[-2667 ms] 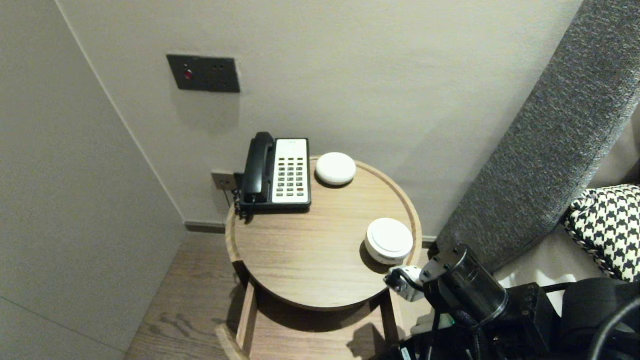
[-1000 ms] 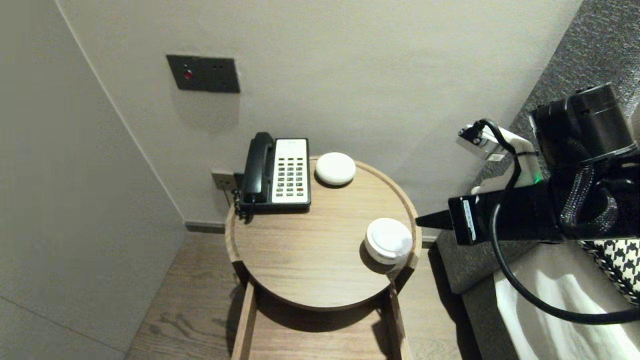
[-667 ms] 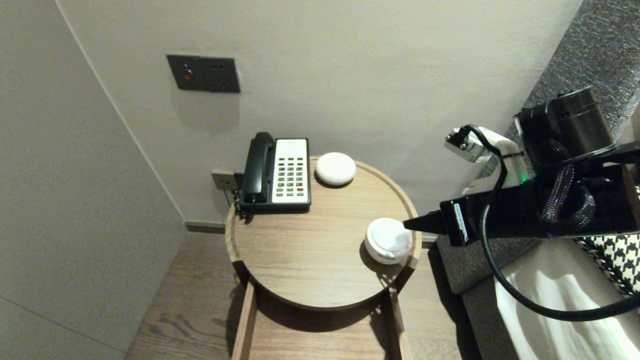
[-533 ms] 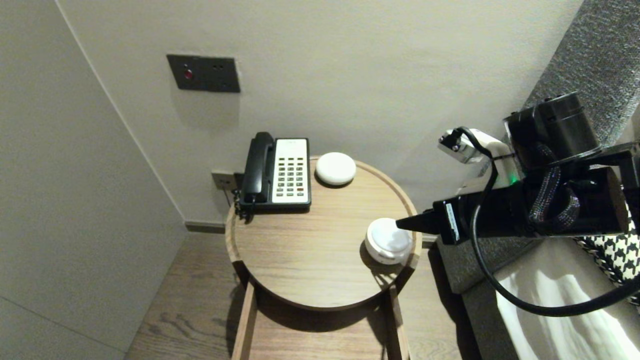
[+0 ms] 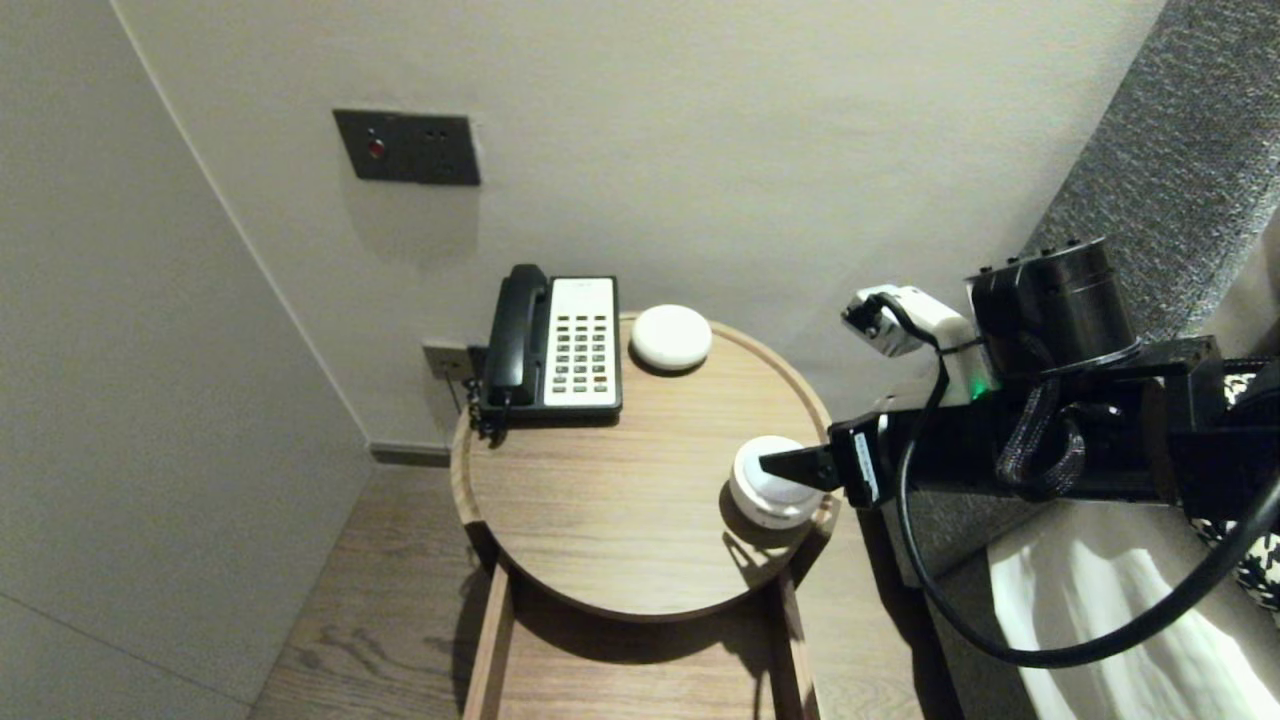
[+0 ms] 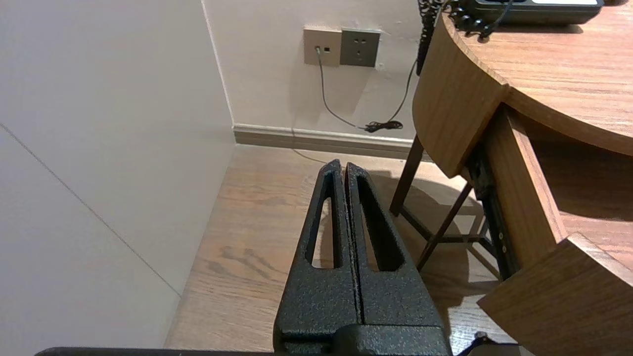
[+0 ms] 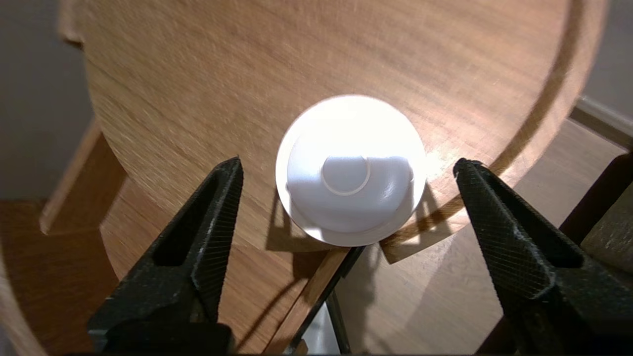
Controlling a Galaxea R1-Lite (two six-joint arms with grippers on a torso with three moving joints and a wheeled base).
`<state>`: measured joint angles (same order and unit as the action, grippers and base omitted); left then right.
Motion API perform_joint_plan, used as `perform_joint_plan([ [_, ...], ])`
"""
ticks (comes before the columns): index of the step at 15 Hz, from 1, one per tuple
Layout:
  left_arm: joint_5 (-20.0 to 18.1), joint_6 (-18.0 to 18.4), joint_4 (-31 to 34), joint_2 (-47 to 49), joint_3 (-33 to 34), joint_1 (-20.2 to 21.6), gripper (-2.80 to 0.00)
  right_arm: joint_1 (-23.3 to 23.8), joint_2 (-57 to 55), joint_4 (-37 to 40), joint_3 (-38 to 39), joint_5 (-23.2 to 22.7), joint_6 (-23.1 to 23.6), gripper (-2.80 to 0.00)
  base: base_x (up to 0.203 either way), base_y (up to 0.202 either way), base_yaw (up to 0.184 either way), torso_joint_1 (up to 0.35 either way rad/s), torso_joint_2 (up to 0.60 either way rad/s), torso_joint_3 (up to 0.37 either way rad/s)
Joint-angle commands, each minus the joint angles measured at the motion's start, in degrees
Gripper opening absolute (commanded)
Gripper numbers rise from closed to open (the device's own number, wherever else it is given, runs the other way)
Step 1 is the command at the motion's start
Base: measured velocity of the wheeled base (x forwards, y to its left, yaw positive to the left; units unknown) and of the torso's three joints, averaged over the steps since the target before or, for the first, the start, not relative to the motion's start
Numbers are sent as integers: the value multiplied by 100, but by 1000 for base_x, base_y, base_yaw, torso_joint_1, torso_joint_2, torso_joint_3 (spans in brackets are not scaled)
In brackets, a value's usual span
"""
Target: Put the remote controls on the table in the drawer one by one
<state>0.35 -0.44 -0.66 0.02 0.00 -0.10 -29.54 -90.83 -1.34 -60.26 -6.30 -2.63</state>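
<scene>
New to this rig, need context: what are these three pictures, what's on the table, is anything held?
A two-armed robot with pincer grippers. The wide picture looks down from its head; the other two come from cameras on each wrist, behind the jaws. On the round table sit a phone, a white puck and a white lidded box. The right gripper hovers open over the box, a jaw each side, not touching. The left gripper is shut, parked low beside the table. Nothing is held.

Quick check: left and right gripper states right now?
Left gripper: shut, empty, parked low beside the table.
Right gripper: open, holding nothing, poised over the white jar.
</scene>
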Motion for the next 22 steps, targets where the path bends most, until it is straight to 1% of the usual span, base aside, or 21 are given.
perform_joint_plan([
  [1,0,0,-4,-2,0,1,-280,-8,-226,-44,48,8,0,0,0,0,0,0,0,0],
  [3,0,0,-4,-2,0,1,-280,-8,-381,-110,29,116,-2,0,0,0,0,0,0,0],
  [6,0,0,-4,-2,0,1,-280,-52,-597,-501,94,313,-9,0,0,0,0,0,0,0],
  [22,0,0,-4,-2,0,1,-280,-158,-1042,-525,102,366,-9,0,0,0,0,0,0,0],
])
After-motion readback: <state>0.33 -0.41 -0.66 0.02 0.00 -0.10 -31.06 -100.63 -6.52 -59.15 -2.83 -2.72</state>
